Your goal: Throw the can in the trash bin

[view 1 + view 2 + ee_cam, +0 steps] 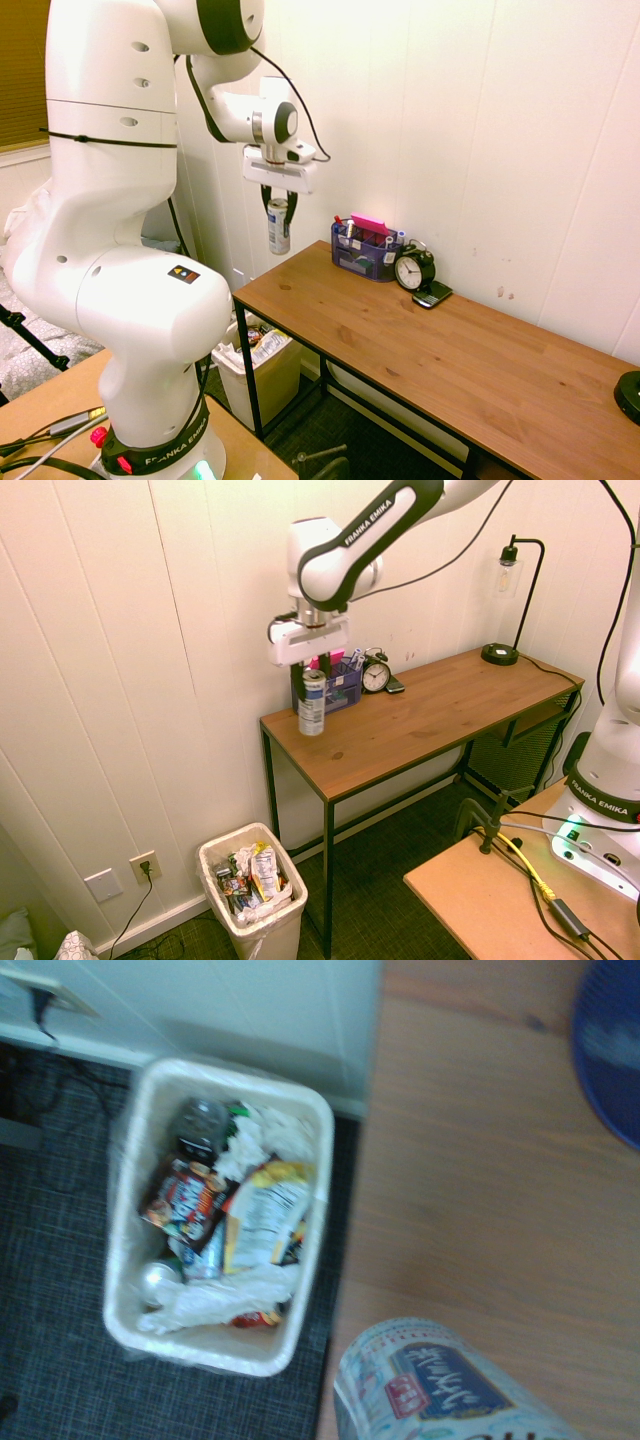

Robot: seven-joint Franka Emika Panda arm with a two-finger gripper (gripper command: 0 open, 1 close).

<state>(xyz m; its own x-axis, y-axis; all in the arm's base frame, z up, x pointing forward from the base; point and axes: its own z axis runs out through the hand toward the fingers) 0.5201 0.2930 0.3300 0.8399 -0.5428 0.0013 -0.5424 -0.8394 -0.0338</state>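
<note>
One can (279, 228) clamped in gripper (278, 192), raised near tabletop (400, 340) end; trash bin (254, 890) beside tabletop, lower; organiser (366, 250), clock (414, 268) on tabletop.

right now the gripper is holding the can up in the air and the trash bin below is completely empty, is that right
Not quite: the trash bin is not empty. The wrist view shows wrappers, crumpled white paper and a clear bottle inside it. The rest is right: the gripper is holding the can up in the air.
</note>
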